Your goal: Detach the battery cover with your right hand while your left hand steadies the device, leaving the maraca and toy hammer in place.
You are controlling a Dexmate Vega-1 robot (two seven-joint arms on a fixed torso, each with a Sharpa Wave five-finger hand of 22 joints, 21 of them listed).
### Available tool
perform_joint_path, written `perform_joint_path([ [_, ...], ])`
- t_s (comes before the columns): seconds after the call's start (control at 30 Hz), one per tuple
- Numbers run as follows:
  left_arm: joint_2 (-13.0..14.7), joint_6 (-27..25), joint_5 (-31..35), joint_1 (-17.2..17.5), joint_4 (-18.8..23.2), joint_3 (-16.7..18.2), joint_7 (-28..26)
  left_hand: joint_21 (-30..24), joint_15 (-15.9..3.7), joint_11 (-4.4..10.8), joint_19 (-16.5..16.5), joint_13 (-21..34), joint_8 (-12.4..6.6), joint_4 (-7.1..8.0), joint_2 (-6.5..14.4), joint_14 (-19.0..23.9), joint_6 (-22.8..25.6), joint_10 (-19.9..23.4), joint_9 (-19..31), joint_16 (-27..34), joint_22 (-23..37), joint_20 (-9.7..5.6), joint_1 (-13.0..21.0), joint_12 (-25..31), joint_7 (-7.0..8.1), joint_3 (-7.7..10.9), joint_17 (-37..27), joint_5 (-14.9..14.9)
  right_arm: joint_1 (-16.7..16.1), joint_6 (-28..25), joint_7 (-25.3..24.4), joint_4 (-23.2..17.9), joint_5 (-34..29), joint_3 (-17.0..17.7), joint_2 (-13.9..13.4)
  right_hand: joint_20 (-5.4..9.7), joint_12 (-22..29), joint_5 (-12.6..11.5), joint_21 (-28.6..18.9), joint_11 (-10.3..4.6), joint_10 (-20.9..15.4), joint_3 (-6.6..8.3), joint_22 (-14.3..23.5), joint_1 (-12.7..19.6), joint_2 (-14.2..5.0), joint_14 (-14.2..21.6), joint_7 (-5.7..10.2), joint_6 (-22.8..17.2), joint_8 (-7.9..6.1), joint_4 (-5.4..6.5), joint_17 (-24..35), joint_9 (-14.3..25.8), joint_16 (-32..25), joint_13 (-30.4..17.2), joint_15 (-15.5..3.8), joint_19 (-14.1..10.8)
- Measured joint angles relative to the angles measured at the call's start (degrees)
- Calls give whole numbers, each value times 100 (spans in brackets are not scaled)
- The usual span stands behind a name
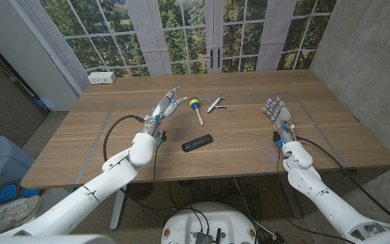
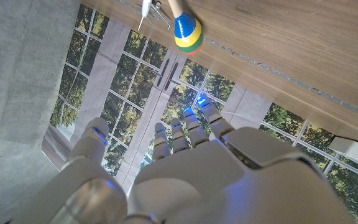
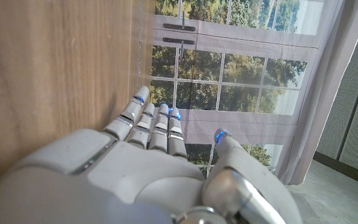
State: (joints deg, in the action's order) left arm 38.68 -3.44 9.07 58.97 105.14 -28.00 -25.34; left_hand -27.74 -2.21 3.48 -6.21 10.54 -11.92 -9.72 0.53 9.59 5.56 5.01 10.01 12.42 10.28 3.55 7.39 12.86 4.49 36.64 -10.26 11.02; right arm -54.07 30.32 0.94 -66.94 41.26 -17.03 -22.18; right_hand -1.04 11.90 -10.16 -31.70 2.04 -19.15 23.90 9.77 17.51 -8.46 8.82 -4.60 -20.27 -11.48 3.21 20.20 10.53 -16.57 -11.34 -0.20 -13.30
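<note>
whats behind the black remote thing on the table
Farther back from the black device lie a maraca and a small toy airplane, both apart from it. A white power strip sits at the table's far left corner. The device's underside is hidden.

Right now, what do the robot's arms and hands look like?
Both arms have smooth, glossy white rounded shells. The left hand and right hand are silver-grey metal with jointed fingers, and small blue lights glow at the fingertips. A thin black cable loops out beside the left wrist, and another black cable runs along the right arm.
</note>
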Motion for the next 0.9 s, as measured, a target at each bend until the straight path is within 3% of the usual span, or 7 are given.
perform_joint_path([
  [0.6, 291, -977, 805, -42, 673, -341, 244, 22, -13, 92, -130, -1, -45, -83, 55, 204, 91, 154, 28, 0, -1, 33, 368, 0, -91, 83, 0, -44, -111, 204, -10, 16, 36, 49, 69, 0, 0, -1, 1, 31, -31, 6, -1, -69, -69, 21, 11, -30, 0, -53, 1, 0, 0, 1, -22, 0],
  [0.9, 394, -1286, 1150, -63, 888, -512, 394, 24, -9, 150, -232, 28, -45, -106, -47, 419, 112, 239, 28, 0, -1, 33, 601, -29, -112, 107, 0, -66, -225, 287, -61, -87, 39, 81, 69, -21, 0, -1, 43, 31, -31, -11, -1, -69, -69, 21, 31, -50, 0, -70, 1, -1, 0, 1, -21, -21],
])
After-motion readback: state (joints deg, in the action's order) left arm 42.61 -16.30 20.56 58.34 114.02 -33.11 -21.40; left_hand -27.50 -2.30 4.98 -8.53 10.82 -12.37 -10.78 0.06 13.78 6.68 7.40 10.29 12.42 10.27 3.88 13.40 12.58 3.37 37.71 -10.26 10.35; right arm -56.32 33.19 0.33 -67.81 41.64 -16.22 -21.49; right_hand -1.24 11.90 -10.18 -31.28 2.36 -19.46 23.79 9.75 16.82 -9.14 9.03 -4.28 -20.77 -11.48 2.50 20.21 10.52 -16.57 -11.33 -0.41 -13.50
